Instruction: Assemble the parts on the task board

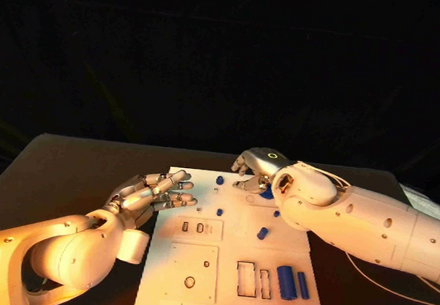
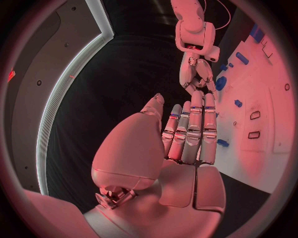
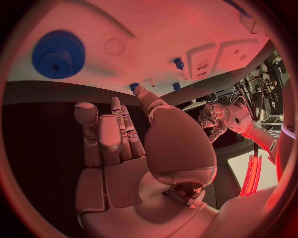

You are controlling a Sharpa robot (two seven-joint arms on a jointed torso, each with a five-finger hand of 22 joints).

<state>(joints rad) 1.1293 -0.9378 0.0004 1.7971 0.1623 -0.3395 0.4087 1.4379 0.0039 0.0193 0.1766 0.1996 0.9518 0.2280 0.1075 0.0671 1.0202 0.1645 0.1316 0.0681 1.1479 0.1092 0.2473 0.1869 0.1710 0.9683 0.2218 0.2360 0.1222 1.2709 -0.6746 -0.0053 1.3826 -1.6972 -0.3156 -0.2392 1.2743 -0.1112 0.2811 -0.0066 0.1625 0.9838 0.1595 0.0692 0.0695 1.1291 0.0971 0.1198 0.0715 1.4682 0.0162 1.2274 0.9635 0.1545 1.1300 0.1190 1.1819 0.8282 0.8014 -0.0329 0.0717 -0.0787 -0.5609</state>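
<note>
The white task board (image 1: 229, 299) lies in the middle of the table. A blue gear (image 1: 268, 194) (image 3: 57, 53) (image 2: 221, 83) lies flat near its far edge. My right hand (image 1: 253, 166) (image 3: 114, 136) (image 2: 197, 69) hovers over that far edge just beside the gear, fingers partly curled and holding nothing. My left hand (image 1: 156, 194) (image 2: 189, 131) floats over the board's left edge, fingers straight and spread, empty. Small blue pegs (image 1: 262, 233) (image 3: 179, 63) stand scattered on the far half of the board. Two long blue pieces (image 1: 286, 281) lie side by side near the right edge.
Rectangular recesses (image 1: 245, 279) and small slots (image 1: 200, 228) are cut into the board's near half. Black table (image 1: 82, 175) surrounds the board on all sides. My right forearm (image 1: 380, 230) crosses above the board's right far corner.
</note>
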